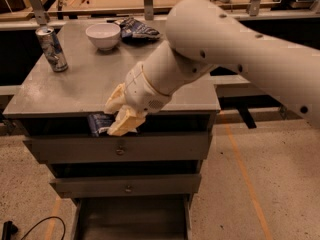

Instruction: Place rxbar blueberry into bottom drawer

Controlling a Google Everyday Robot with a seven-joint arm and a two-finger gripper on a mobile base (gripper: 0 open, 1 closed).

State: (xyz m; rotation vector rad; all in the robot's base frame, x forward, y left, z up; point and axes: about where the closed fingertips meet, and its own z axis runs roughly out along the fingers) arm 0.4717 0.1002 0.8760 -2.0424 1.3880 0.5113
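Rxbar blueberry (98, 125) is off the desk (65, 91), pinched in the tool (109, 120). It hangs just in front of the desk's near edge, level with the dark gap above the top drawer (165, 146). The tool's two pale yellow fingers (123, 125) close on the right part of the dark blue wrapper, one above it and one below. The left end of the rxbar blueberry sticks out to the left of the tool, clear of the fingers. The wrapper sits roughly flat, its long side running left to right.

The white arm (235, 44) comes in from the right and crosses over the near right part of the desk, with the tool at its lower left end.

The bottom drawer (130, 221) is pulled open at the near foot of the cabinet, its dark inside showing. It lies well below the tool and slightly to the right of the bar. Between them are the top drawer and the middle drawer (165, 184), both shut, each with a round knob.

On the desk, a silver can (51, 48) stands upright near the far left corner. A white bowl (103, 35) sits at the far edge, and a blue-and-white snack bag (136, 29) lies just to its right. A black cable (37, 226) lies on the speckled floor at the near left.
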